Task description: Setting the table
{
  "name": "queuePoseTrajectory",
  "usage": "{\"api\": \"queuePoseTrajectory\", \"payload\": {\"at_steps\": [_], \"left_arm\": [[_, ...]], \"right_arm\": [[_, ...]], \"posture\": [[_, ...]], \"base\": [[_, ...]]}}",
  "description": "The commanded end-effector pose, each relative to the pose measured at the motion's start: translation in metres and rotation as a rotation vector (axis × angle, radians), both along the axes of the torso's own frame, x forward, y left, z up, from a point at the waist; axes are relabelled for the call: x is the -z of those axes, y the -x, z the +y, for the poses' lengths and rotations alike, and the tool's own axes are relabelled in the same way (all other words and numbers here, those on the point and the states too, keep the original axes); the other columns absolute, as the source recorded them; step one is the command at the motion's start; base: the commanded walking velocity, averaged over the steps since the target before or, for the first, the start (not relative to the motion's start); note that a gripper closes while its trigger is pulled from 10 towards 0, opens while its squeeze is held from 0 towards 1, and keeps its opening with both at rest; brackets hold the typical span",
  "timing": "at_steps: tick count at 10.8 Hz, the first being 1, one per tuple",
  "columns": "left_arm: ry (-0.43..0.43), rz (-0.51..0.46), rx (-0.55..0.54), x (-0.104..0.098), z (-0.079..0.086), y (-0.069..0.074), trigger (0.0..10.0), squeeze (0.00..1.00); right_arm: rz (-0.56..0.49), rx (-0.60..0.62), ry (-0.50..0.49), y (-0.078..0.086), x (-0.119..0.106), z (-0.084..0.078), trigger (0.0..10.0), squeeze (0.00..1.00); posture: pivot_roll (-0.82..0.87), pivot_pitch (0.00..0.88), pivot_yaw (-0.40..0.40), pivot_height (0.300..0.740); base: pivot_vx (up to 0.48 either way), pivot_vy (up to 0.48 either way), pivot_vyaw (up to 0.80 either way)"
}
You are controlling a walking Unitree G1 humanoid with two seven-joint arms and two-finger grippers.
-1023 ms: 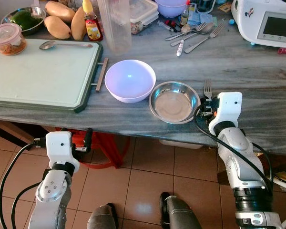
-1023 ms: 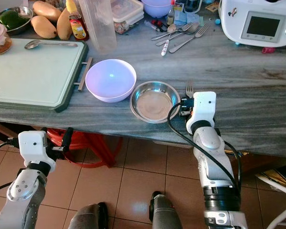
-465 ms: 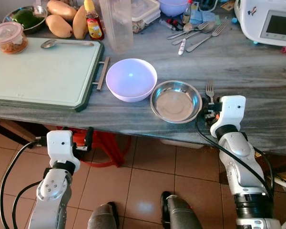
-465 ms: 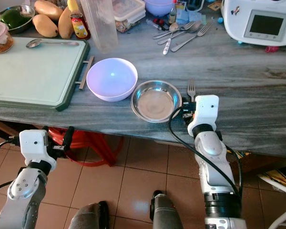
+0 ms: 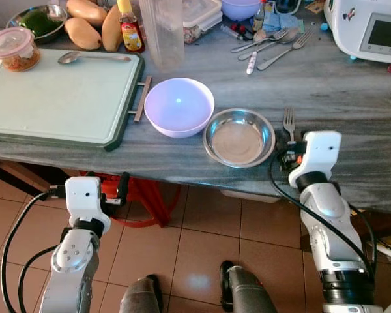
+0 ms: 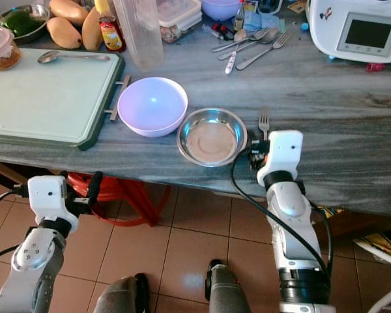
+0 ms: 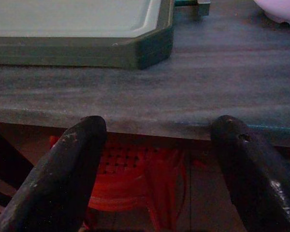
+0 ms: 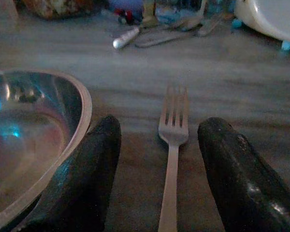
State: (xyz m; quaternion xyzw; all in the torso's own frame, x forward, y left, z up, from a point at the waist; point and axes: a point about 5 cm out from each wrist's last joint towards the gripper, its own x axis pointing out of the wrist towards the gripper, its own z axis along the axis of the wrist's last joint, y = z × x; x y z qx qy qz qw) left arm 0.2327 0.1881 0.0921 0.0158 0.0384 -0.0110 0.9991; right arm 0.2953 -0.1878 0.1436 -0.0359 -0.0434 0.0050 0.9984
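We see our right gripper at the counter's front edge, fingers apart astride the fork lying there untouched, just beside the empty steel bowl. The purple bowl is empty too. Our left gripper hangs open below the edge.

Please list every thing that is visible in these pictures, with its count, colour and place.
Counter: one, grey marble.
Fork: one, silver, right of the steel bowl.
Steel bowl: one, silver, near the front edge.
Plastic bowl: one, lilac, left of the steel bowl.
Tray: one, pale green, on the left.
Spoon: one, silver, on the tray.
Cutlery pile: silver, at the back.
Mangoes: three, yellow, back left.
Sauce bottle: one, red with a yellow cap.
Appliance: one, white, back right.
Left gripper: jaws open, below the counter edge.
Right gripper: jaws open, either side of the fork.
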Motion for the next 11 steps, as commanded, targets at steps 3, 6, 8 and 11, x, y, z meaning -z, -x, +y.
{"api": "queuePoseTrajectory", "payload": {"at_steps": [3,6,8,11], "left_arm": [[-0.001,0.035,-0.011,0.007,0.003,0.001,10.0,0.00],[0.000,0.034,-0.011,0.007,0.003,0.001,10.0,0.00],[0.003,0.035,-0.004,0.007,0.002,0.000,10.0,0.00],[0.003,0.028,-0.003,0.006,0.002,-0.002,10.0,0.00]], "right_arm": [[-0.041,-0.008,0.026,0.007,-0.008,0.002,10.0,1.00],[-0.058,0.001,0.029,0.016,-0.013,-0.001,10.0,1.00],[-0.062,0.011,0.030,0.021,-0.014,0.001,10.0,1.00],[-0.059,0.065,0.049,0.025,-0.013,-0.003,10.0,1.00]], "posture": [[-0.04,0.214,0.043,0.740],[-0.05,0.217,0.042,0.740],[-0.05,0.211,0.043,0.740],[-0.05,0.204,0.043,0.740]], "base": [[0.000,0.000,0.00],[0.000,0.000,0.00],[0.000,0.000,0.00],[0.000,0.000,0.00]]}}
